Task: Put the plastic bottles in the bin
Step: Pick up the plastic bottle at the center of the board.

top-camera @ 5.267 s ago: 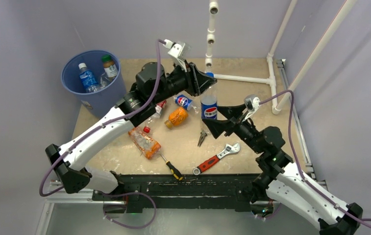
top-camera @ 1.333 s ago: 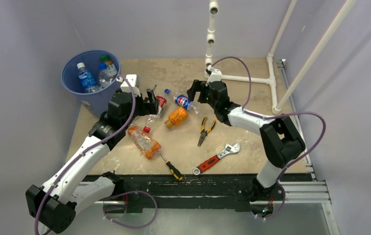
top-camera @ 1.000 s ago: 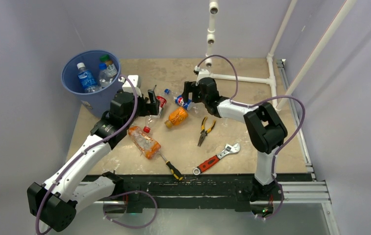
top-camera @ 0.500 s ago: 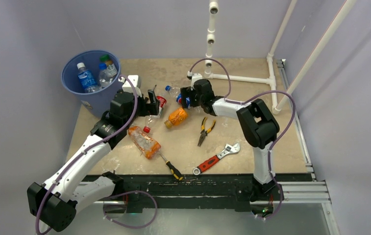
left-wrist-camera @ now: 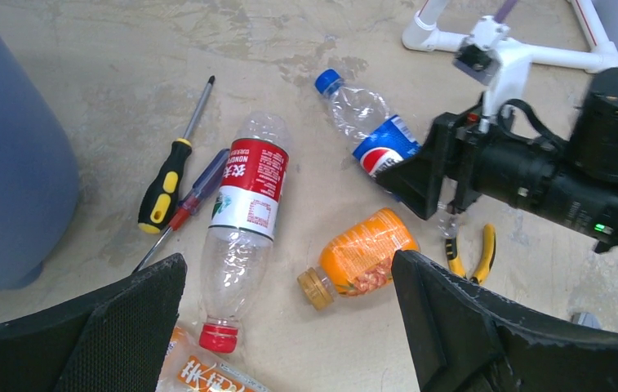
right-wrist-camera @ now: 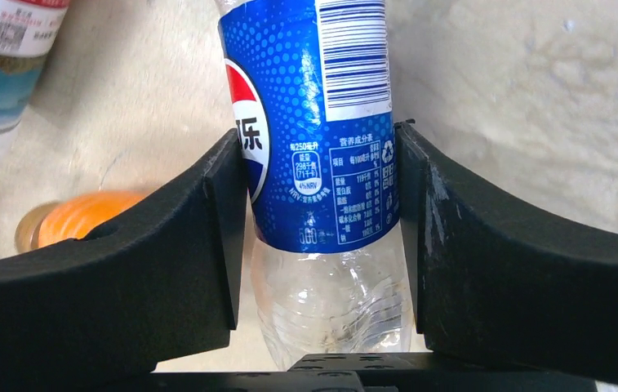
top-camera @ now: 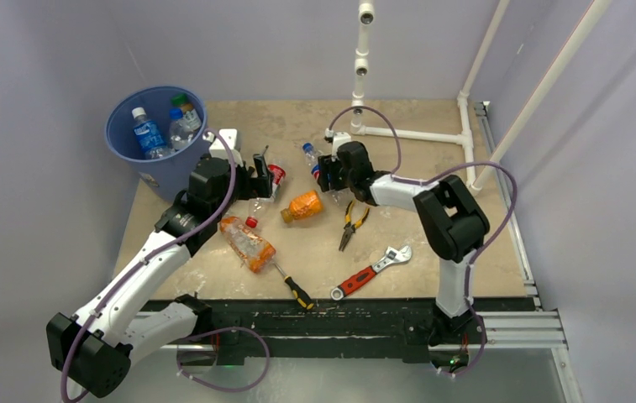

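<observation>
My right gripper (right-wrist-camera: 320, 180) is shut on the blue-labelled plastic bottle (right-wrist-camera: 322, 122), with both fingers (right-wrist-camera: 207, 245) pressed against its label. From above, that bottle (top-camera: 312, 161) lies mid-table with its blue cap pointing to the far side. My left gripper (left-wrist-camera: 287, 261) hangs open above a clear red-labelled bottle (left-wrist-camera: 244, 212) and a small orange bottle (left-wrist-camera: 362, 257), touching neither. A crushed orange-labelled bottle (top-camera: 249, 243) lies nearer the front. The blue bin (top-camera: 171, 172) stands at the far left corner with several bottles (top-camera: 148, 130) inside.
Yellow-handled pliers (top-camera: 349, 222) and a red-handled wrench (top-camera: 371, 273) lie toward the front right, and a screwdriver lies at the front, just left of the middle. Two more screwdrivers (left-wrist-camera: 166, 184) lie between the bin and the red-labelled bottle. A white pipe frame (top-camera: 415, 134) stands at the far right.
My right gripper has closed on the blue-labelled bottle and turned it, cap end swinging right and toward the far side. The orange bottle shifted slightly. The left arm has moved down and to the left.
</observation>
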